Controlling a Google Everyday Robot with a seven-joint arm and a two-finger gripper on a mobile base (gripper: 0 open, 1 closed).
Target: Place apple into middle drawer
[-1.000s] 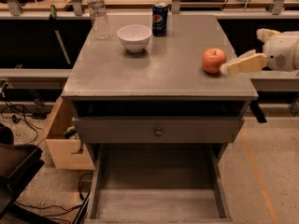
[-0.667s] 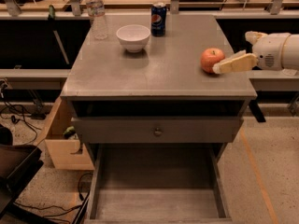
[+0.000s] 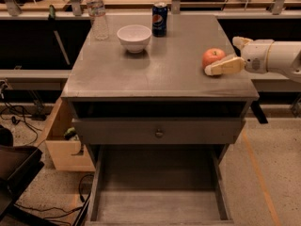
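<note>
One round red-orange apple (image 3: 213, 57) on cabinet top (image 3: 160, 67); hand (image 3: 223, 55) just beside it.

Grey cabinet top (image 3: 169, 74) | apple (image 3: 212, 57), white bowl (image 3: 134, 36), soda can (image 3: 160, 19), water bottle (image 3: 97, 14) | gripper (image 3: 222, 55) beside apple, right edge

The apple (image 3: 213, 57) is red-orange with a paler yellowish patch, on a dull grey worktop (image 3: 160, 74). Around it at the worktop's right edge, the end effector (image 3: 220, 55) is cream, on a white arm (image 3: 280, 56). The bowl (image 3: 134, 36) is white, the soda can (image 3: 160, 19) blue, the open middle drawer (image 3: 160, 206) plain grey inside.
</note>
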